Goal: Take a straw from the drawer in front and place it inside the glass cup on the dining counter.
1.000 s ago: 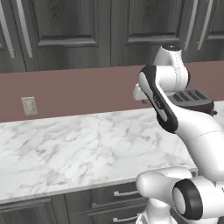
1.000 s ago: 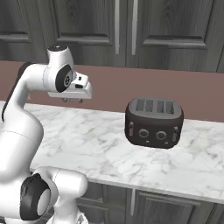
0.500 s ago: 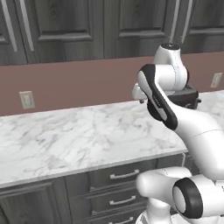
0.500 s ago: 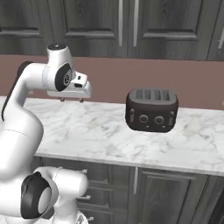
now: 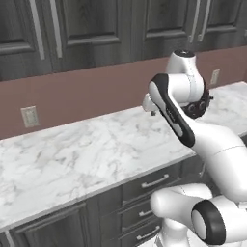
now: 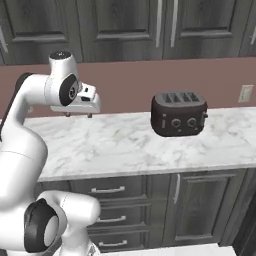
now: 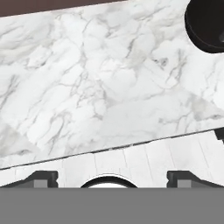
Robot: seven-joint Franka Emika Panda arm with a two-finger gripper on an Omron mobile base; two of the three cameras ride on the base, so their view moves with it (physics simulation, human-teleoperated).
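My gripper (image 6: 78, 115) hangs open and empty a little above the marble wall counter (image 6: 150, 145), left of a dark toaster (image 6: 178, 113). The left base view shows the gripper (image 5: 150, 112) peeking out beside the arm's upper link, over the same counter (image 5: 72, 154). In the hand view the two fingertips stand wide apart around the gripper's middle (image 7: 113, 178), with nothing between them. They look down on the counter's front edge. The straw, the glass cup and the dining counter are out of view. No wide drawer can be told apart here.
Narrow stacked drawers (image 6: 106, 190) with silver bar handles sit under the counter, and a cabinet door (image 6: 200, 210) is to their right. Dark upper cabinets (image 6: 150, 25) hang above a brown back wall with outlets (image 5: 30, 116). The toaster (image 7: 205, 24) shows at the hand view's top right.
The whole scene has shifted in both base views. The counter sits farther off and the drawers below it have come into sight, so the base has backed away. The arm keeps its pose.
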